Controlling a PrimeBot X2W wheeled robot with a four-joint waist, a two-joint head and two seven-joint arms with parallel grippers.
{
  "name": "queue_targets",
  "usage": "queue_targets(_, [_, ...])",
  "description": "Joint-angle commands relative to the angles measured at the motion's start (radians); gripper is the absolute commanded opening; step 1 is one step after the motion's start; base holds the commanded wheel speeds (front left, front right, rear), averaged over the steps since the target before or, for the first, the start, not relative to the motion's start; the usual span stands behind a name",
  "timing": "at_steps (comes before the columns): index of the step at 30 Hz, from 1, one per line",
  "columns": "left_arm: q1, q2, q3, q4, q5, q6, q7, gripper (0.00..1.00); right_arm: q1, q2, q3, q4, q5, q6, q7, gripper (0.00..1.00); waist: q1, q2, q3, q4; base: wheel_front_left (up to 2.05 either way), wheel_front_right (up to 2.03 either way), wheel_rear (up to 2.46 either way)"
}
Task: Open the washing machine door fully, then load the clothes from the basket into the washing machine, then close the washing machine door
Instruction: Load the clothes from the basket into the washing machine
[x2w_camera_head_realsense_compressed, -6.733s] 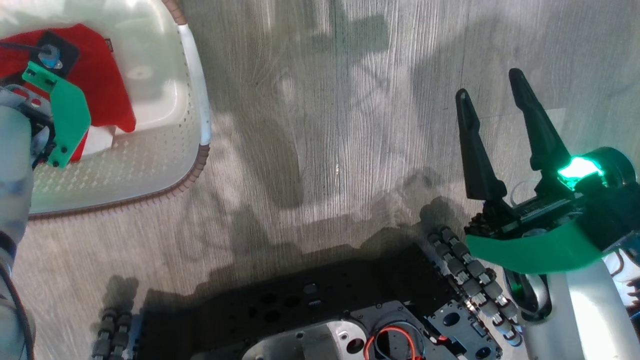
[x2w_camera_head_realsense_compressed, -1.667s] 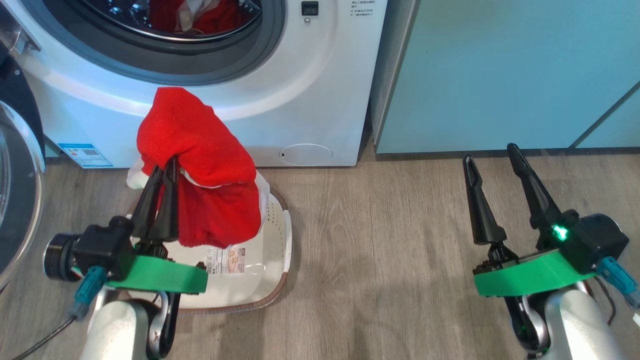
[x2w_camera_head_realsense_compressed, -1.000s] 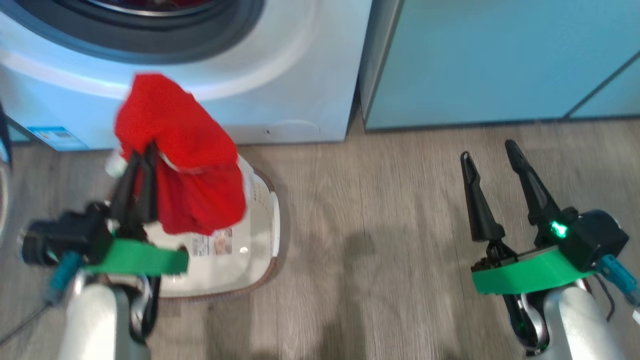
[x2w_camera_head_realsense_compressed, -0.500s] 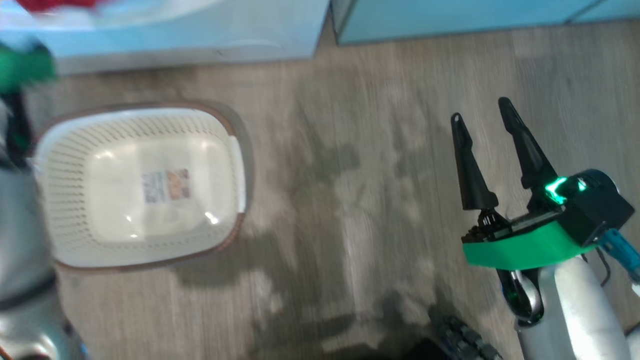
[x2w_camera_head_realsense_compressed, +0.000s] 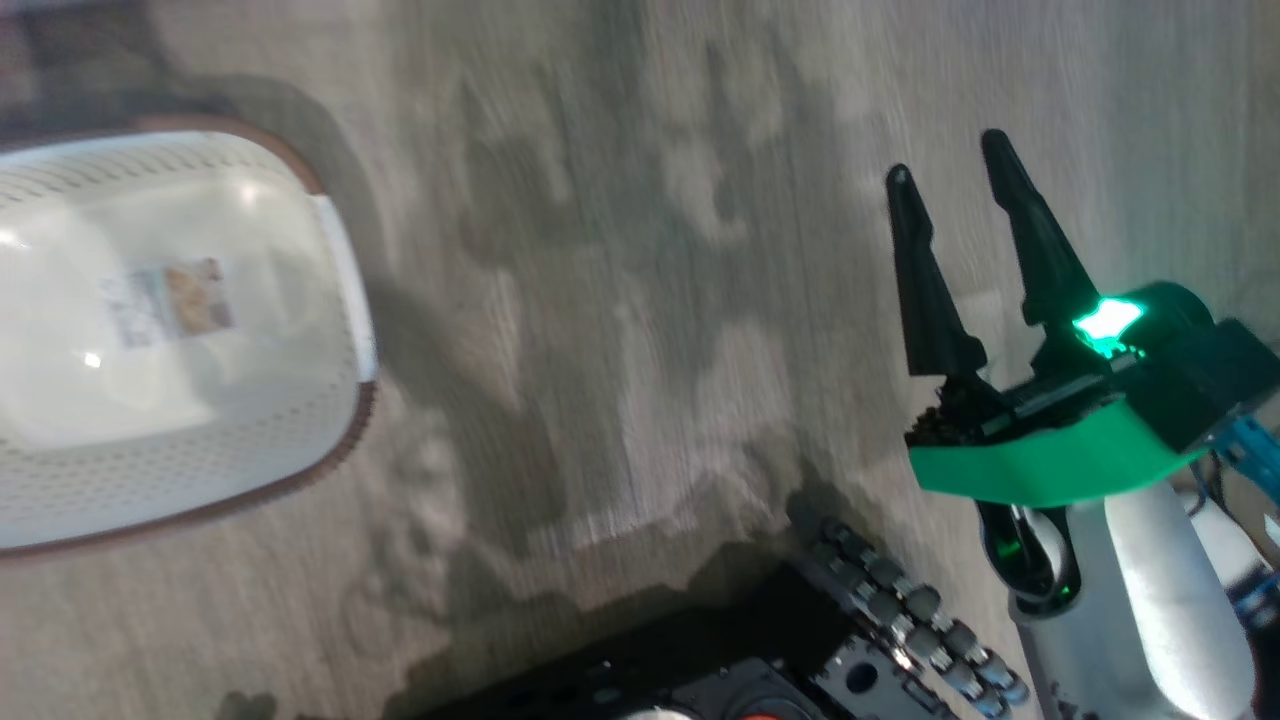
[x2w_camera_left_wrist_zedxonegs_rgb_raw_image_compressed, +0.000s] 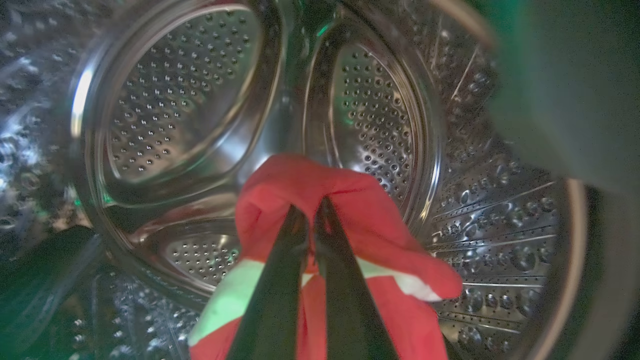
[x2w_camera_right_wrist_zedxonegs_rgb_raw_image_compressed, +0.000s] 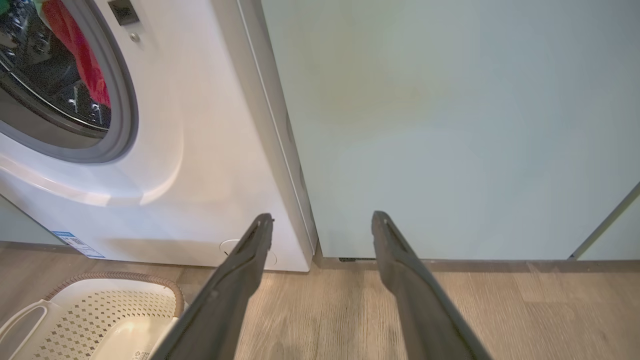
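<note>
In the left wrist view my left gripper (x2w_camera_left_wrist_zedxonegs_rgb_raw_image_compressed: 307, 216) is shut on the clothes (x2w_camera_left_wrist_zedxonegs_rgb_raw_image_compressed: 372, 210), a red garment with a white band, and holds it inside the steel drum (x2w_camera_left_wrist_zedxonegs_rgb_raw_image_compressed: 372, 110) of the washing machine (x2w_camera_right_wrist_zedxonegs_rgb_raw_image_compressed: 200, 150). Through the machine's grey-ringed opening, red clothes (x2w_camera_right_wrist_zedxonegs_rgb_raw_image_compressed: 82, 65) show in the right wrist view. The basket (x2w_camera_head_realsense_compressed: 200, 470) sits on the floor at the left with just its label (x2w_camera_head_realsense_compressed: 165, 300) on the bottom. My right gripper (x2w_camera_head_realsense_compressed: 945, 158) stands open over the floor with nothing between its fingers. The washing machine door is out of view.
A pale teal cabinet (x2w_camera_right_wrist_zedxonegs_rgb_raw_image_compressed: 450, 125) stands right beside the machine. My own dark base (x2w_camera_head_realsense_compressed: 700, 660) with its roller wheels lies at the head view's bottom edge. Grey wood floor (x2w_camera_head_realsense_compressed: 620, 300) stretches between the basket (x2w_camera_right_wrist_zedxonegs_rgb_raw_image_compressed: 100, 310) and my right arm.
The head camera has swung down to the floor. My left gripper has carried the red garment from above the basket into the drum, leaving the basket bare. The right gripper stays open.
</note>
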Motion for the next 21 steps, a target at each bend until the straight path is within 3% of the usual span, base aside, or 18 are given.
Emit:
queue_targets(1, [-0.076, 0.066, -0.007, -0.008, -0.002, -0.005, 0.018, 0.00, 0.004, -0.002, 0.027, -0.034, 0.014, 0.000, -0.009, 1.00, -0.0002, 0.0000, 0.068, -0.046, 0.00, 0.00, 0.00])
queue_targets(10, [-0.338, 0.186, -0.187, 0.203, 0.019, -0.009, 0.028, 0.00, -0.018, -0.002, 0.122, -0.030, 0.078, 0.000, -0.009, 1.00, -0.0002, 0.0000, 0.128, -0.100, 0.00, 0.00, 0.00])
queue_targets(21, [-0.430, 0.208, -0.321, 0.393, 0.000, -0.009, -0.001, 0.00, -0.028, -0.002, 0.117, -0.031, 0.088, 0.000, -0.009, 1.00, -0.0002, 0.0000, 0.148, -0.117, 0.00, 0.00, 0.00])
